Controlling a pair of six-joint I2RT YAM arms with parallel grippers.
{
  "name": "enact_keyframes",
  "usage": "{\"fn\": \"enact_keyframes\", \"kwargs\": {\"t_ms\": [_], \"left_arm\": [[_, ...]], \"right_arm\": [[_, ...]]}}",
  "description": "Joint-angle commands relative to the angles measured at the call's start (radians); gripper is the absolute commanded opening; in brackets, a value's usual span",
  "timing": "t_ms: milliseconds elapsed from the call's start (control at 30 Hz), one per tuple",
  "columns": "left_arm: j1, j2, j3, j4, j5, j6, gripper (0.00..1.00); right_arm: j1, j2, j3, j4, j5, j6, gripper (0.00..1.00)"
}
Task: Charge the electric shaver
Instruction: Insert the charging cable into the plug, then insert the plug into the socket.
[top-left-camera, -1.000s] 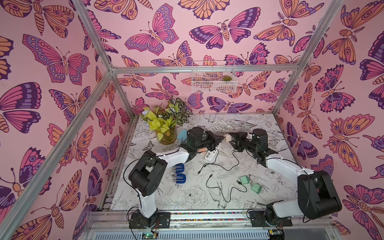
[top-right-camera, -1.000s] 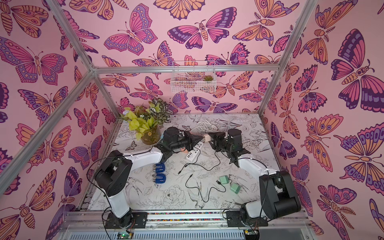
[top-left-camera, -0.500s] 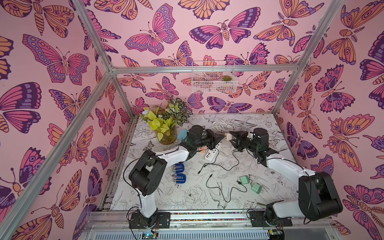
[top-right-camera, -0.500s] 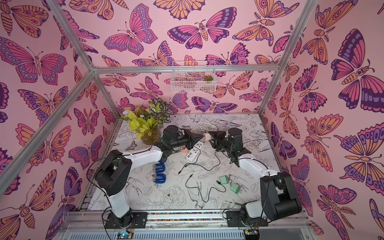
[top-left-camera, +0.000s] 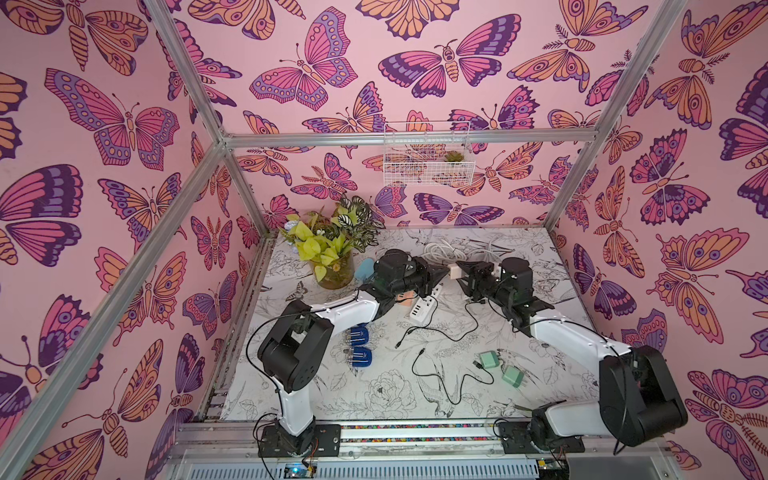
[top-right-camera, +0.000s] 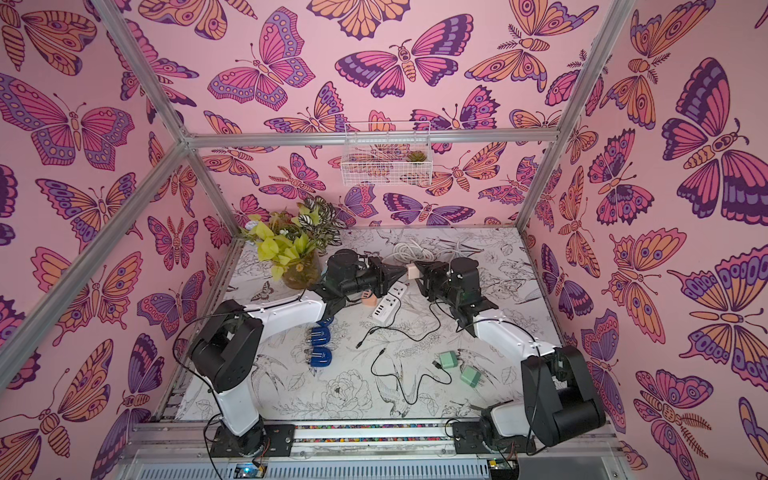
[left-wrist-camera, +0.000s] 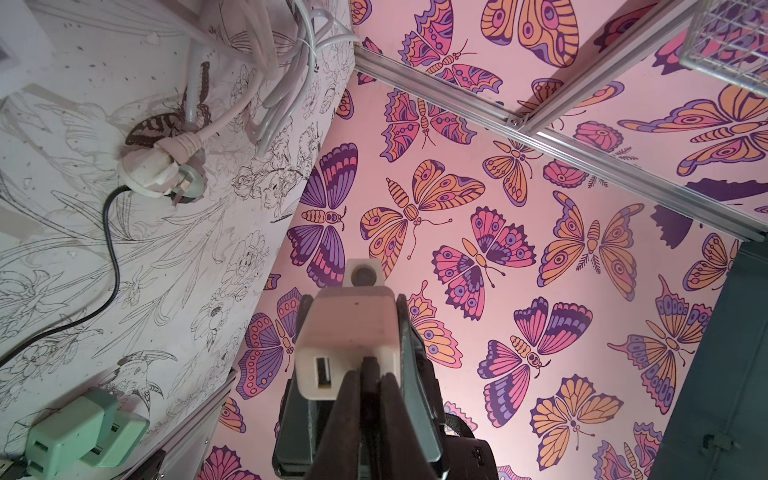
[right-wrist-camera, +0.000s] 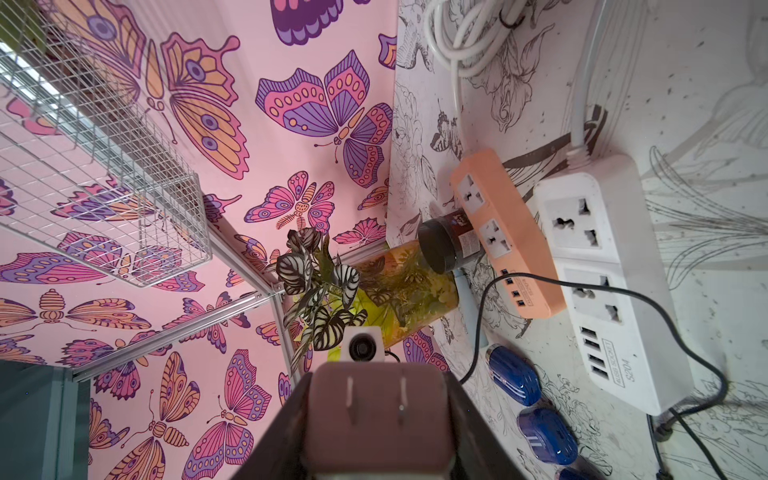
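Two power strips (right-wrist-camera: 602, 291); two green adapters (top-left-camera: 489, 359); one beige adapter (left-wrist-camera: 349, 332), clamped by right gripper (right-wrist-camera: 376, 424); left gripper (left-wrist-camera: 370, 374) closed; prongs (right-wrist-camera: 351, 401) visible from right wrist only.

**What the frames keep back**

In the left wrist view the left gripper's (left-wrist-camera: 369, 368) fingers (left-wrist-camera: 349, 411) cover half the adapter's (left-wrist-camera: 345, 328) face, and what they pinch shows only as a dark sliver. The same picture's edges cut off the white strip (left-wrist-camera: 14, 41) and the basket (left-wrist-camera: 731, 33).

In the right wrist view the adapter's base and the right gripper's (right-wrist-camera: 376, 386) fingers (right-wrist-camera: 278, 432) run off the bottom edge. So does the third shaver (right-wrist-camera: 575, 473).

In both top views the left arm (top-left-camera: 345, 309) (top-right-camera: 286, 311) covers part of the orange strip (top-left-camera: 405, 298) (top-right-camera: 370, 300). In a top view it also hides part of a pale blue thing (top-left-camera: 365, 269), too small to identify. The adapter's ports are too small to make out there.
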Motion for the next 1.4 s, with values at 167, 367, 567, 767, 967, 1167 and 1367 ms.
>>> {"fn": "enact_keyframes", "kwargs": {"t_ms": [167,367,567,767,967,1167,1367], "left_arm": [[-0.043,0.03,-0.001,0.008,-0.004,0.024,0.0],[-0.036,-0.003,-0.039,0.012,0.015,0.054,0.33],[-0.01,-0.179,-0.128,-0.176,-0.035,0.239,0.82],[0.018,-0.343,-0.178,-0.386,-0.1,0.532,0.82],[0.026,-0.443,-0.22,-0.516,-0.164,0.818,0.7],[0.026,-0.466,-0.209,-0.525,-0.137,0.976,0.65],[0.021,-0.486,-0.228,-0.525,-0.107,1.093,0.6]], "right_arm": [[0.101,-0.041,0.025,0.096,-0.231,-0.013,0.0],[0.096,-0.048,0.033,0.008,-0.221,-0.029,0.0],[0.032,-0.047,0.094,-0.169,-0.177,-0.029,0.0],[0.042,0.036,0.216,-0.346,-0.224,0.017,0.0],[0.061,0.071,0.295,-0.466,-0.241,0.044,0.0],[0.074,0.104,0.301,-0.486,-0.267,0.111,0.0],[0.075,0.129,0.297,-0.462,-0.298,0.166,0.0]]}}
